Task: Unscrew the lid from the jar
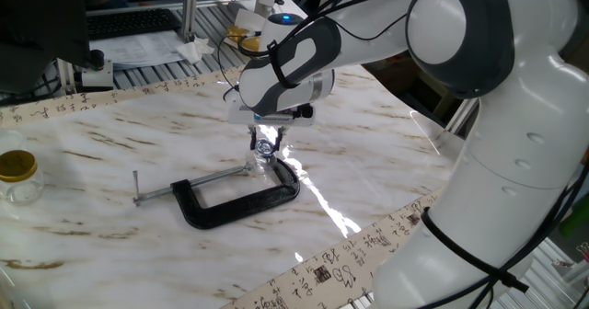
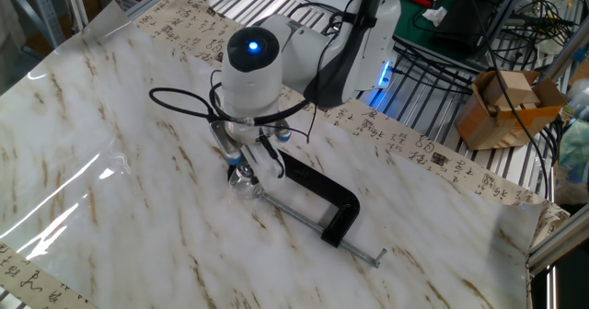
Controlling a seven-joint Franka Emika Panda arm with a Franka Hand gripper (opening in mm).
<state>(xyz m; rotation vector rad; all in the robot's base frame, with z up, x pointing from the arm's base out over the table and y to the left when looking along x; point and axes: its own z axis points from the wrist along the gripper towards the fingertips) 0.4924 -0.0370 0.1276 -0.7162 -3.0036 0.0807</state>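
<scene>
The tiny clear jar point(image 1: 262, 165) stands on the marble table right by the screw end of the black C-clamp point(image 1: 241, 200). Its shiny silver lid point(image 1: 265, 147) sits between my fingertips. My gripper point(image 1: 266, 148) points straight down and is shut on the lid. In the other fixed view the gripper point(image 2: 245, 170) is over the jar point(image 2: 243, 184), and my wrist hides most of the lid.
A bigger clear jar with a yellow-gold lid point(image 1: 18, 175) stands at the table's left edge. The C-clamp's screw rod point(image 1: 179, 186) reaches left across the table. A patterned paper strip point(image 1: 340, 263) runs along the table edges. A cardboard box point(image 2: 506, 107) sits off the table.
</scene>
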